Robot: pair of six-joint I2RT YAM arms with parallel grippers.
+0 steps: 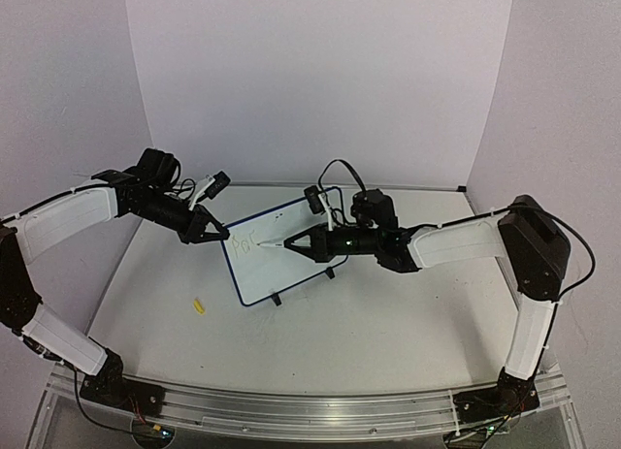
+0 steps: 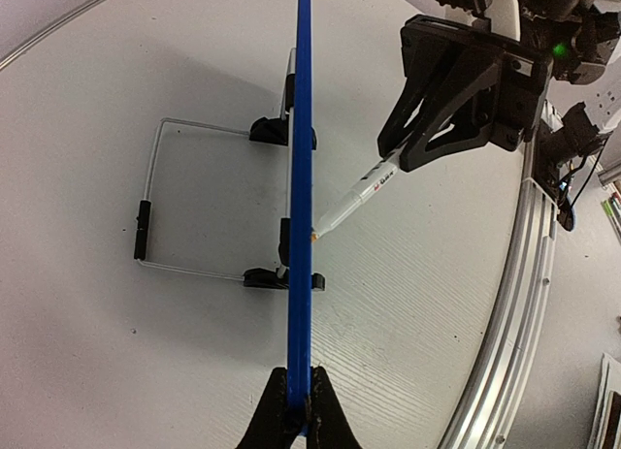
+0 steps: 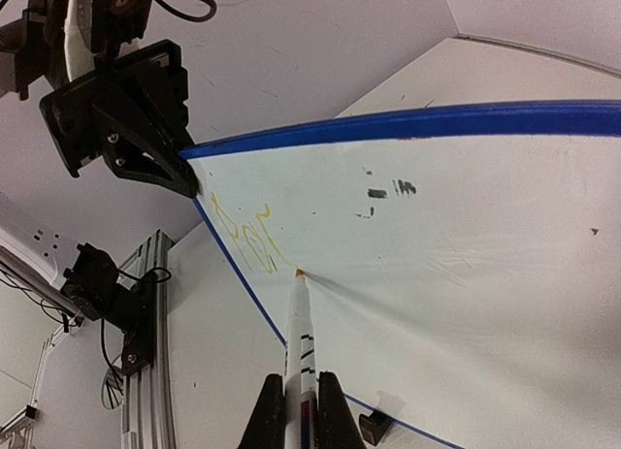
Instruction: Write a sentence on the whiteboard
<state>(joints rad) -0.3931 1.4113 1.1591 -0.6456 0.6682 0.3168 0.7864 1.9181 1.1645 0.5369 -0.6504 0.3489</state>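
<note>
- Near left on table (image 1: 388,318): yellow marker cap (image 1: 199,305), loose, well apart from work.
- Mid-table: whiteboard (image 1: 291,270) stood propped on wire stand (image 2: 155,197), face angled toward right arm.
- Left claw (image 1: 218,233) pinched board's left edge, steadying it.
- Right claw (image 1: 294,243) was pressed around marker (image 1: 277,243). Tip seemed to touch board face just right of sentence (image 1: 243,242). Only few faint yellow letters there.
- Judged: writing early.
- To do well: light even tip pressure, short slow strokes running right. Left grip firm so board would not rock back on stand.
</note>
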